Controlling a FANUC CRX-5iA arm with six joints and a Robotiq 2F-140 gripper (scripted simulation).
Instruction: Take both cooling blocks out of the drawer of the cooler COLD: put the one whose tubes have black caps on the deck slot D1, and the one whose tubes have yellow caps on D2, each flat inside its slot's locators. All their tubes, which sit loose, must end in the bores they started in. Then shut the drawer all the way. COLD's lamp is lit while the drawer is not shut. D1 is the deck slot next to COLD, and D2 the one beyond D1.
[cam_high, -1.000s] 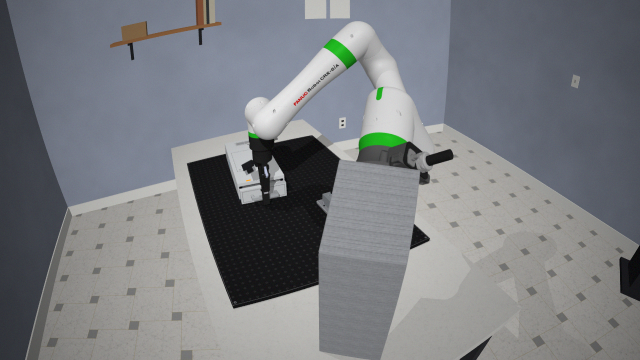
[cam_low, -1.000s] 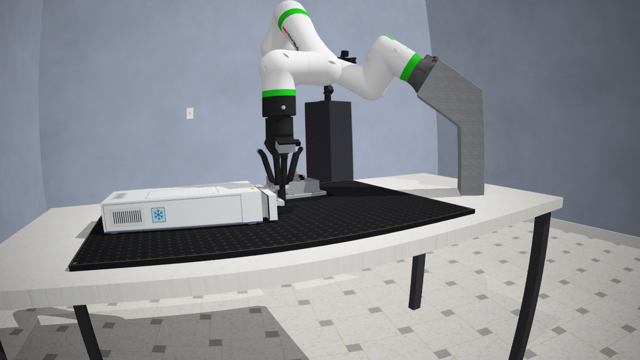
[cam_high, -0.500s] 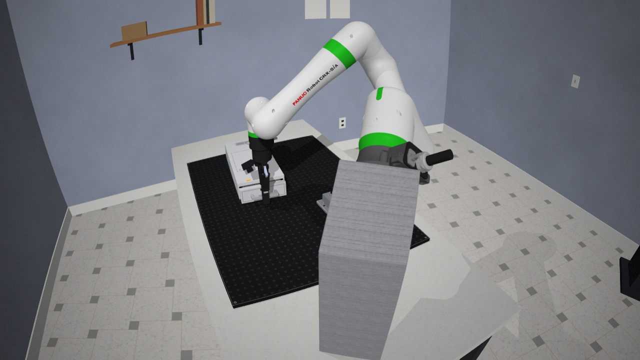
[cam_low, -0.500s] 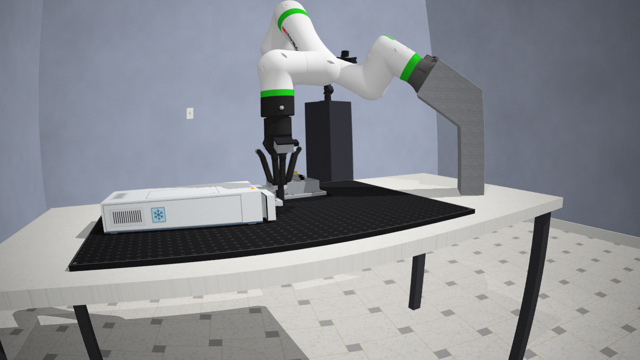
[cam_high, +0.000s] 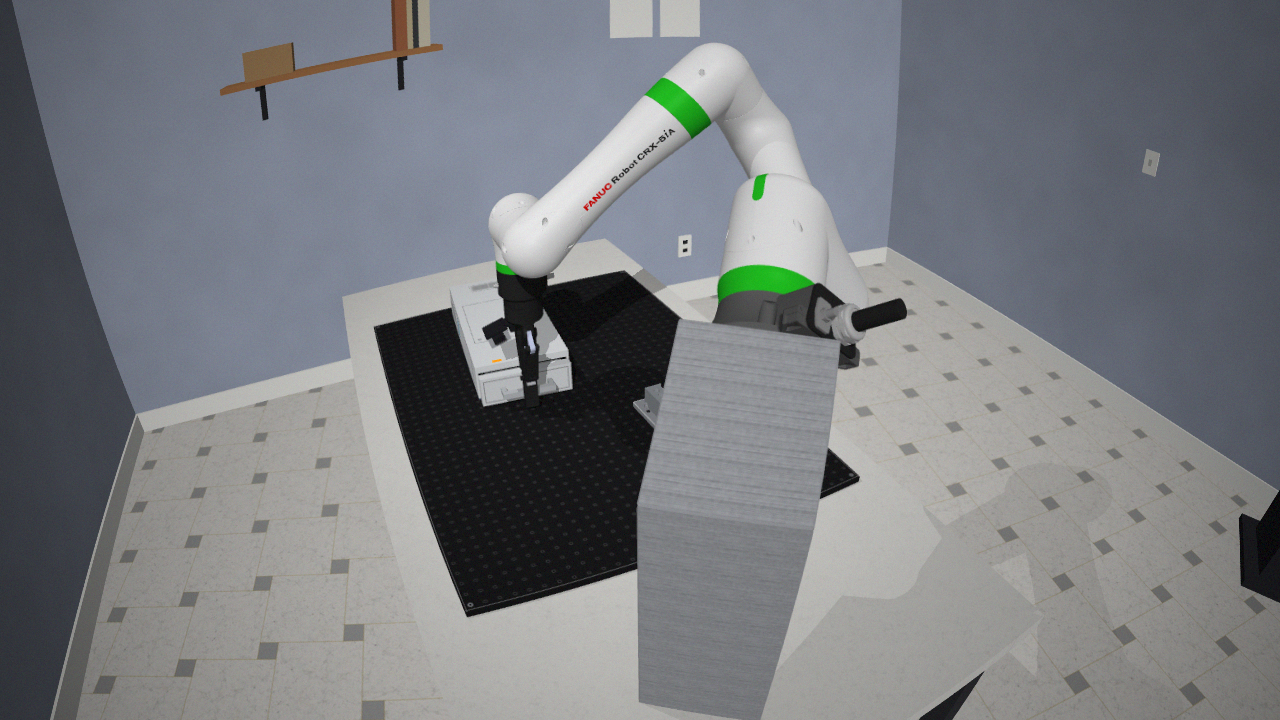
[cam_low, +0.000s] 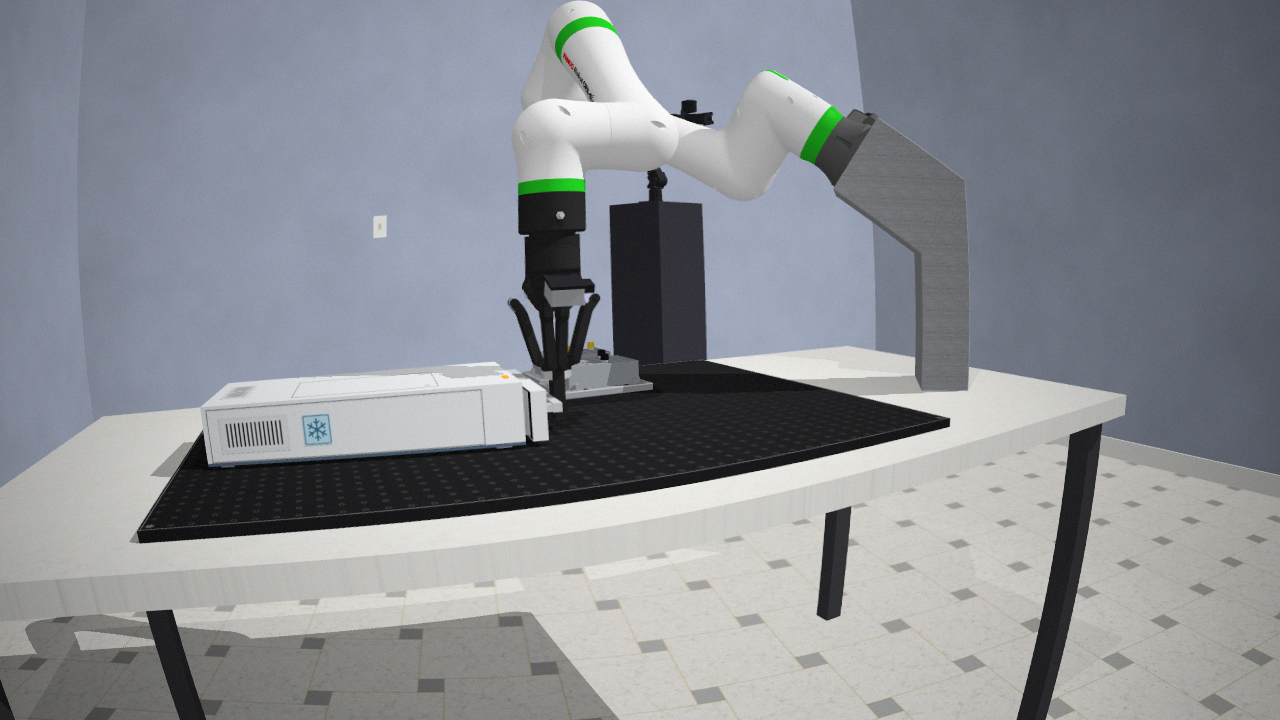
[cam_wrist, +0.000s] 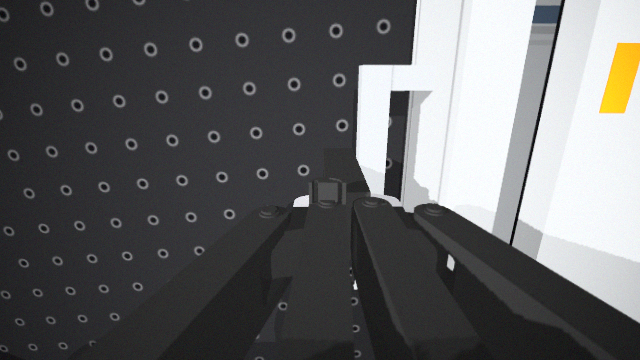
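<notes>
Arm reaches over to cooler COLD, wrist pointing down. Grey cooling block sits out on the deck, yellow and black caps showing around there in the exterior view; which slot has which, and seating in locators, can't tell. Drawer is nearly in, narrow gap left at its front. Handle sticks out of it. Gripper: fingers closed together, nothing held, tips at the handle's outer side; actual contact hidden. Lamp glows orange, fits not shut.

Step looks like the closing push. Keep fingers closed, push straight along the drawer's travel, near handle middle, slow and level; off-centre could skew or jam it, too low could scrape the deck. Go until gap is gone and lamp dark, then back straight off without hooking the handle.

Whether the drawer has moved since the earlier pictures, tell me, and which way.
Yes. In the exterior view, the drawer has slid slightly inward, narrowing its gap to the cooler's body.
</notes>
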